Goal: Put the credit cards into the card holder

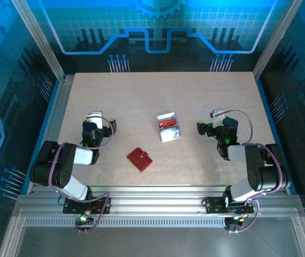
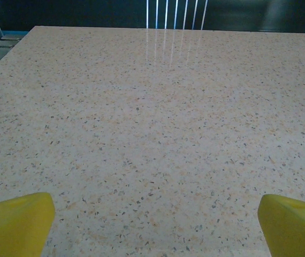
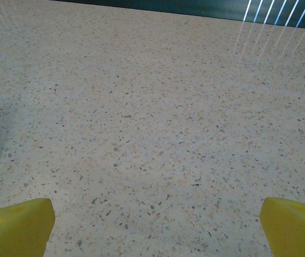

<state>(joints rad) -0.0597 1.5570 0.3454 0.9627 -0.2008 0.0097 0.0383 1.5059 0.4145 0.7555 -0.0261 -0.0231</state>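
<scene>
The card holder (image 1: pixel 139 159), a small red wallet, lies folded shut on the table in front of centre. Behind it and to the right, a red credit card (image 1: pixel 166 123) rests in a shiny silver tray (image 1: pixel 170 135). I cannot tell whether more cards lie there. My left gripper (image 1: pixel 94 115) hovers left of both, well apart from them. In its wrist view the left gripper (image 2: pixel 155 225) is open, yellow fingertips (image 2: pixel 16 222) wide over bare table. My right gripper (image 1: pixel 217 113) sits right of the tray. The right gripper (image 3: pixel 155 225) is also open with nothing between its fingertips (image 3: pixel 291 225).
The speckled beige table (image 1: pixel 142 91) stretches behind the arms to a blue-lit back wall. Metal frame posts (image 1: pixel 40 37) stand at the far corners. A metal rail (image 1: pixel 158 195) runs along the near edge by the arm bases.
</scene>
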